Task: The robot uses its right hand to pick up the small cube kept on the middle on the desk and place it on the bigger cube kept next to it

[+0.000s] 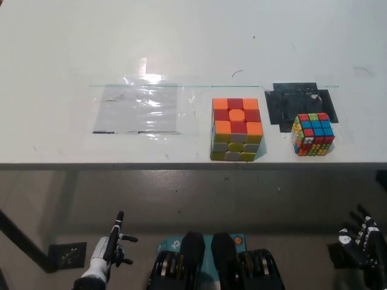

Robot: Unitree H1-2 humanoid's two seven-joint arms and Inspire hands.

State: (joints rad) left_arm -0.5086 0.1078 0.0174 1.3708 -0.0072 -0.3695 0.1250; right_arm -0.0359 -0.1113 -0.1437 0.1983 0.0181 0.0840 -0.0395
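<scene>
Nearest the camera, low in the head view: two hands, both below the near edge of the desk and touching nothing.

1. Left hand (107, 252), white, at the lower left. Fingers apart, one raised upward, the others loosely spread; it holds nothing and rests over the floor.

2. Right hand (361, 240), black, at the lower right corner, partly cut by the picture's edge. Fingers spread and pointing up and to the left; empty, well apart from both cubes.

3. Floor (181, 199), grey, seen below the desk edge; a dark square plate (66, 255) lies on it beside the left hand, with a dark bar running to it from the left.

4. Desk (181, 42), white, filling the upper half of the view.

5. Small cube (313, 134), a puzzle cube of many small tiles in red, blue, green, orange and yellow. It sits near the front edge of the desk, right of centre, at the front right corner of a patch of black tape (284, 106), overlapping it. Nothing lies between it and the desk edge.

6. Bigger cube (236, 129), a puzzle cube with an orange and red top face and yellow and white tiles on the near side. It stands upright just left of the small cube, near but not touching, at the desk's front edge, a little right of centre.

7. Clear plastic sheet (138, 109), shiny, flat on the desk left of the bigger cube, with dark strips along its near edge.
</scene>
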